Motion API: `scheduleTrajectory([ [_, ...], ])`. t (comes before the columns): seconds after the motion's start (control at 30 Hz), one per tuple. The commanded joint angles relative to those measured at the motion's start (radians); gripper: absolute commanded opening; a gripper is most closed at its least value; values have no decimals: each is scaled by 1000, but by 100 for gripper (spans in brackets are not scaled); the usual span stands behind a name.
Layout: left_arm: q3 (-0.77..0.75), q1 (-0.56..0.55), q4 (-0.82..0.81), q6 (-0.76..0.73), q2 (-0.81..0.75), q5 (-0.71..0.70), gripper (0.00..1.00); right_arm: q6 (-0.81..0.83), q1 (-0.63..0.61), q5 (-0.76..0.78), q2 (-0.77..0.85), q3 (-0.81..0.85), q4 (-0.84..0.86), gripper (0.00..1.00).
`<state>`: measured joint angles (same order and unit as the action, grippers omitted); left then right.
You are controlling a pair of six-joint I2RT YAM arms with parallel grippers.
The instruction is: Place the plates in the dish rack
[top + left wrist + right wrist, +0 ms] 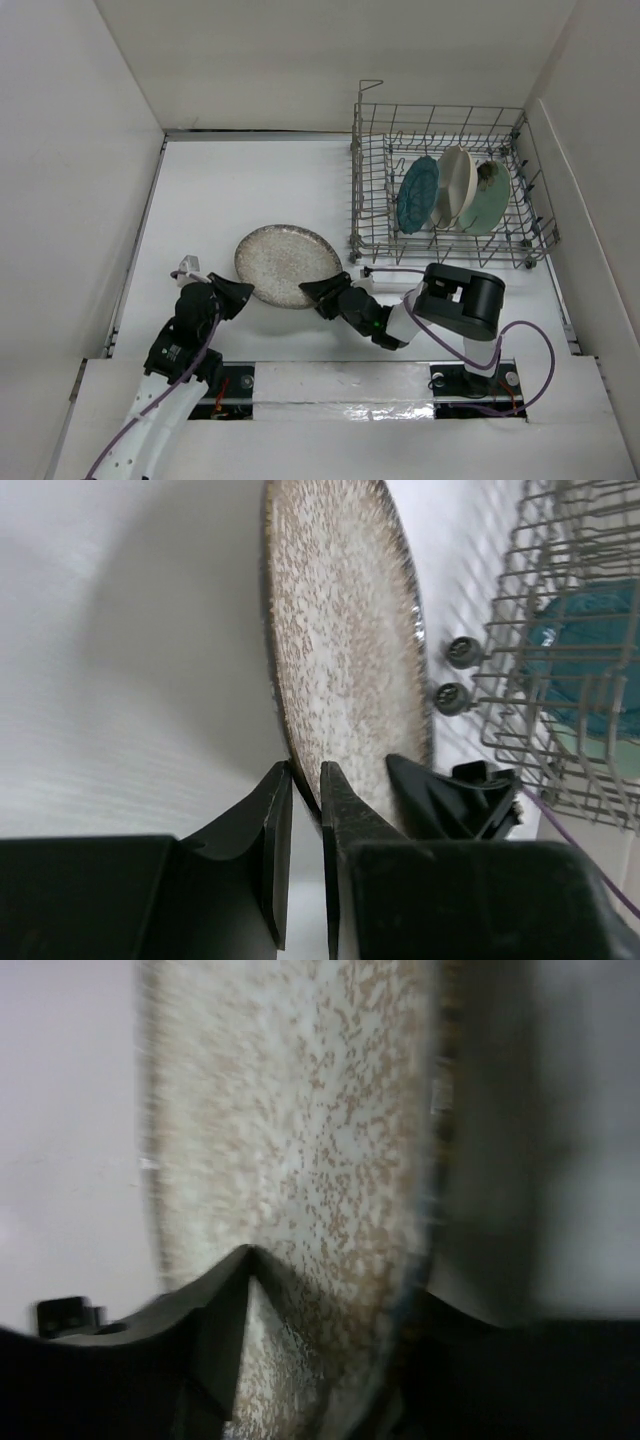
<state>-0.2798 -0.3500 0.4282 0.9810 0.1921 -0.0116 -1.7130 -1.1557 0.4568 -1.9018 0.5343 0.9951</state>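
The speckled beige plate (pixel 288 264) with a brown rim lies left of the dish rack (pixel 445 118). My left gripper (pixel 234 298) is shut on its near-left rim, which shows pinched between the jaw tips in the left wrist view (pixel 305 785). My right gripper (pixel 323 293) is closing on the near-right rim. One finger (pixel 215 1305) lies on the plate's face (pixel 320 1140) and the other sits under the rim. That view is blurred. The dark teal plate (pixel 417 194), the cream plate (pixel 456 186) and the mint plate (pixel 488 198) stand upright in the rack.
The rack fills the back right, and its wire side (pixel 560 680) and small feet show in the left wrist view. White walls close in the table at the left, back and right. A purple cable (pixel 535 345) loops by the right arm's base.
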Motion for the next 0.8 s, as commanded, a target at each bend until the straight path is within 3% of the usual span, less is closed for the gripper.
scheduleTrajectory([
  [0.0, -98, -38, -79, 48, -72, 85, 0, 64, 11, 8, -29, 43, 72, 40],
  [0.27, -183, -47, 3, 39, -145, 41, 0, 148, -58, 6, -5, 44, 134, 0],
  [0.33, -219, -47, 23, -3, -143, 21, 0, 171, -76, 13, 18, 47, 149, 0],
  [0.43, -314, -47, 35, -80, -120, -37, 26, 220, -98, 26, 47, 55, 154, 0],
  [0.47, -372, -47, 47, -129, -97, -81, 40, 248, -110, 39, 69, 55, 152, 0],
  [0.57, -474, -47, 84, -215, -56, -184, 60, 308, -121, 54, 113, 64, 134, 0],
  [0.67, -544, -47, 81, -264, -33, -249, 69, 342, -140, 56, 138, 67, 126, 0],
  [0.77, -587, -47, 86, -332, -5, -286, 69, 380, -141, 48, 167, 64, 155, 0],
])
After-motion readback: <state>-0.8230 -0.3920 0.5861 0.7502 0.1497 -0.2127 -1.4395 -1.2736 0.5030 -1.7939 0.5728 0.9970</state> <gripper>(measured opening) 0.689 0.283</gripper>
